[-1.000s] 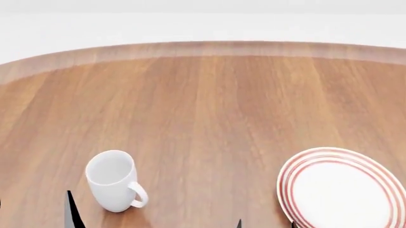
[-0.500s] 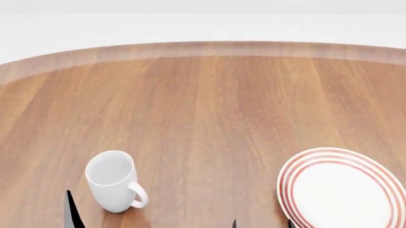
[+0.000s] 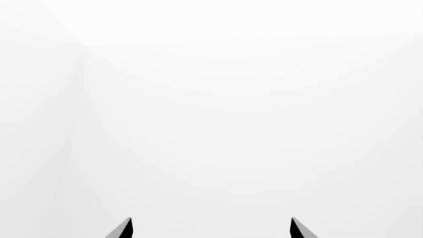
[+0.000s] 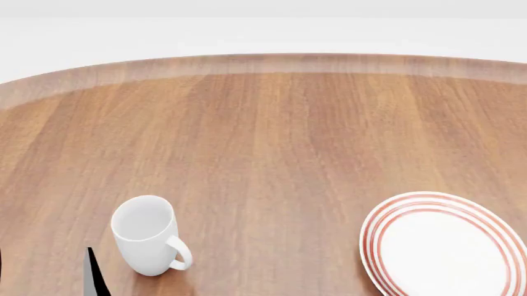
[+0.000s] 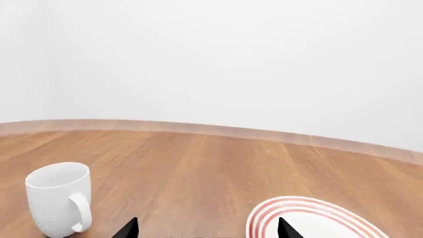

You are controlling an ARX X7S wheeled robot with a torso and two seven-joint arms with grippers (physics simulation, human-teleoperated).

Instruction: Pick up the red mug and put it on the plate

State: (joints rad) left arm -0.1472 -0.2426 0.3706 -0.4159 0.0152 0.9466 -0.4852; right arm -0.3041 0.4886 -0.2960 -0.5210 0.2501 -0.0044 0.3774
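- In the head view, the two dark fingertips that had poked up along the near edge of the table [image 4: 272,135] a second earlier, just beside the plate [image 4: 387,216], were gone; the right hand had dropped out of that view.
- The right wrist view still showed the right hand [image 5: 206,229] as two dark tips set well apart with nothing between them, so it was open and empty, pointing across the table between the white mug [image 5: 59,198] and the plate [image 5: 264,218].
- The left hand [image 3: 210,228] showed in its own wrist view as two spread tips against blank white, open and holding nothing. One dark tip by the near left corner had not moved in the head view.
- The white mug [image 4: 148,234] stood upright near the near left corner, handle toward the right and the near edge, unmoved. The plate lay at the near right corner, bare.
- The red mug appeared in no view, so I could not tell where it was.
- Judged from this, the task had not begun: the right arm's pull-back suggested repositioning, and the mug had to be found first, perhaps nearer the robot than the head view reached.
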